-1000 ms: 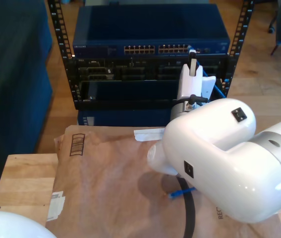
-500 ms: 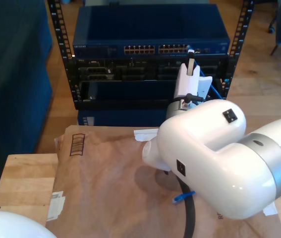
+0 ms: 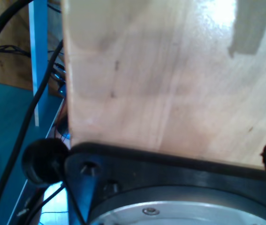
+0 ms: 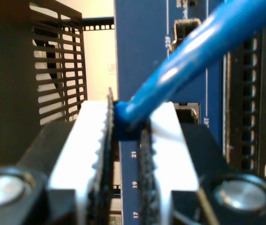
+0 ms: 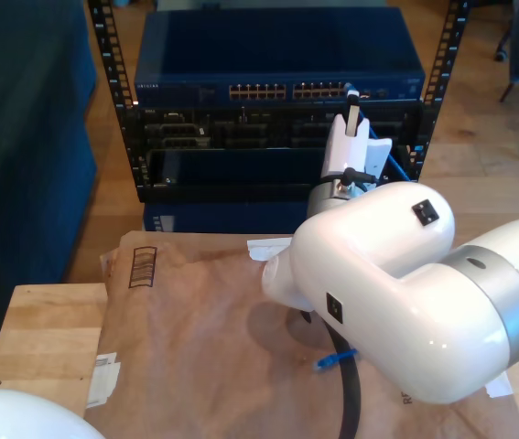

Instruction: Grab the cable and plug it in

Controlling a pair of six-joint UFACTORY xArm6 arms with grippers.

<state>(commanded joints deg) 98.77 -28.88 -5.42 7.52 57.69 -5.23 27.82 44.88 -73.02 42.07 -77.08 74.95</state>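
Pinching the cable (image 4: 203, 44) near its plug, my second gripper (image 4: 125, 140) sits at the switch (image 5: 277, 55), ~1 o'clock in the exterior view. Line plug w/ port, push straight, no twist. Loose end (image 5: 325, 362) at ~5 o'clock. My first gripper: can't tell.

Even daylight, soft shadows, window glare on wood, both wrist close-ups blurred.
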